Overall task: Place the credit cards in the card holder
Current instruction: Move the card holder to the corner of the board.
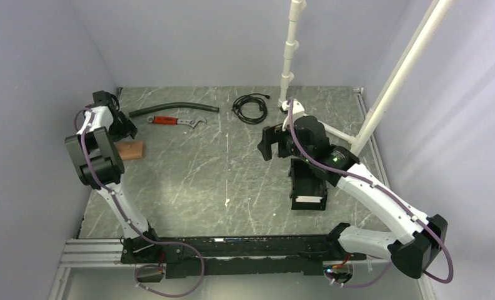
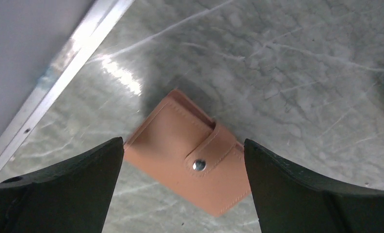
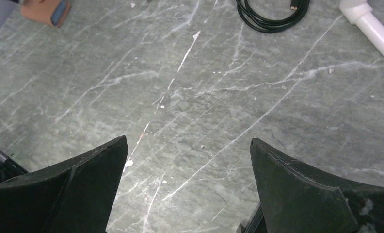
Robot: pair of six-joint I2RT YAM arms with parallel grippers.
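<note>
Left wrist view shows left fingers (image 2: 59,187) released above the tan wallet (image 2: 190,170); right fingers (image 3: 59,194) released above the worktop (image 3: 204,97).

Black tray lies right of centre, pale card (image 1: 309,199) inside.

The left arm (image 1: 117,200) is folding up along the left edge of the table (image 1: 232,187), the left gripper (image 1: 124,124) pointing down, jaws wide apart. The right arm (image 1: 376,194) is reaching toward the table's middle, the right gripper (image 1: 271,142) likewise gaping.

Tan snap wallet (image 2: 190,167) flat btwn wide-apart left end effector (image 2: 183,187) fingers (image 2: 64,187).
</note>
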